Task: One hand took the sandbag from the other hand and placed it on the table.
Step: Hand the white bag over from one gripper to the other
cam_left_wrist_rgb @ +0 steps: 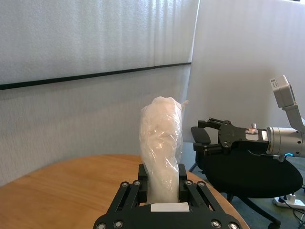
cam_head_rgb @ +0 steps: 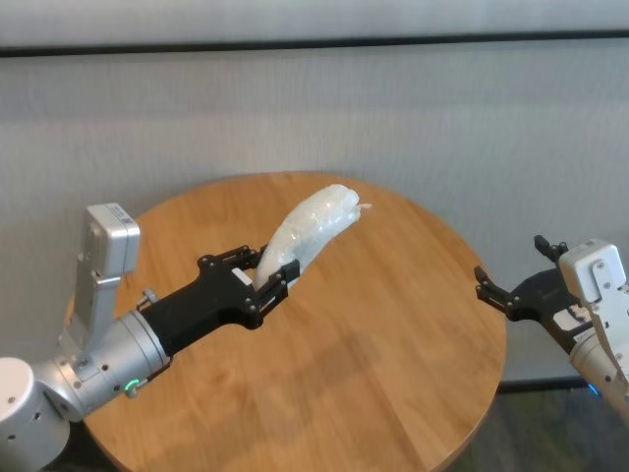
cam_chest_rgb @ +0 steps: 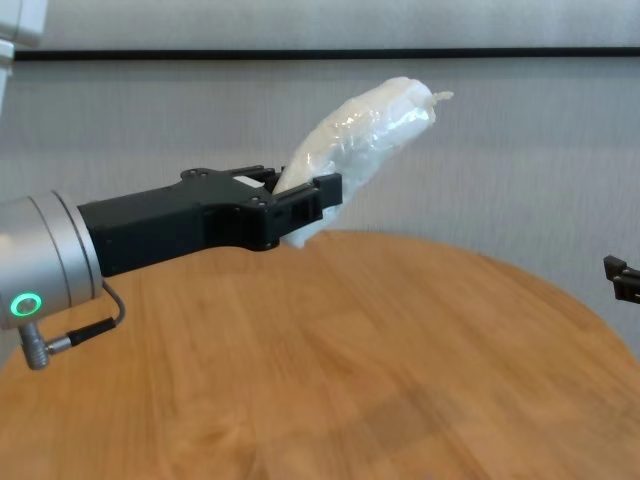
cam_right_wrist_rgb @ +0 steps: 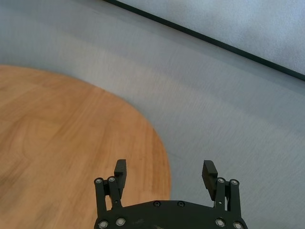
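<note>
1. The left gripper (cam_head_rgb: 269,277) has its two fingers (cam_chest_rgb: 312,200) closed on the lower end of the sandbag (cam_head_rgb: 310,228); in the left wrist view the black pads (cam_left_wrist_rgb: 184,187) press against both sides of the bag (cam_left_wrist_rgb: 161,148).
2. The sandbag is held in the air above the table (cam_head_rgb: 373,364), touching nothing but the fingers. Its long axis continues the line of the gripper, rising away from the robot toward about 1 o'clock in the head view, with the twisted tip (cam_chest_rgb: 438,97) at the far, high end.
3. Behind the fingers, the long black body leads back to a silver wrist with a green ring light (cam_chest_rgb: 24,304) and a thin grey cable, at about 8 o'clock of the round table top.
4. The right gripper (cam_head_rgb: 511,280) has its fingers (cam_right_wrist_rgb: 209,170) spread wide with nothing between them. It hovers just off the table's edge at about 3 o'clock, well apart from the sandbag.
</note>
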